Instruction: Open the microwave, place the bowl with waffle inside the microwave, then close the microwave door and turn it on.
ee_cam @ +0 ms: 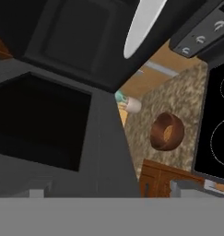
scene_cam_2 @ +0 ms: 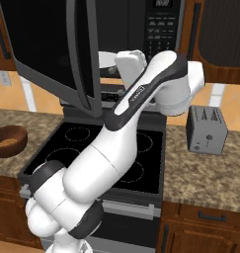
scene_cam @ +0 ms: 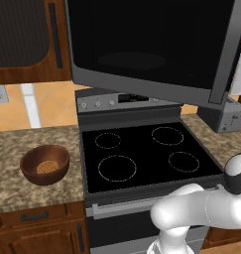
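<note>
My hand [ee_cam: 109,191] is up by the microwave door [scene_cam: 142,44], fingers spread wide apart and holding nothing; the dark door panel looms close in the hand view. The door stands swung open over the stove [scene_cam: 142,154], and the white turntable plate [ee_cam: 143,25] shows within the microwave [scene_cam_2: 161,24], so I judge the opening step done and the bowl next. The bowl [scene_cam: 44,164] sits on the counter [scene_cam: 23,144] left of the stove, well apart from my hand, the waffle [scene_cam: 46,166] lying inside it. The next move calls for bringing my hand down and left, clear of the door, to take the bowl by its rim. A toaster [scene_cam_2: 206,129] stands on the speckled counter right of the stove; wooden cabinets run above and below.
</note>
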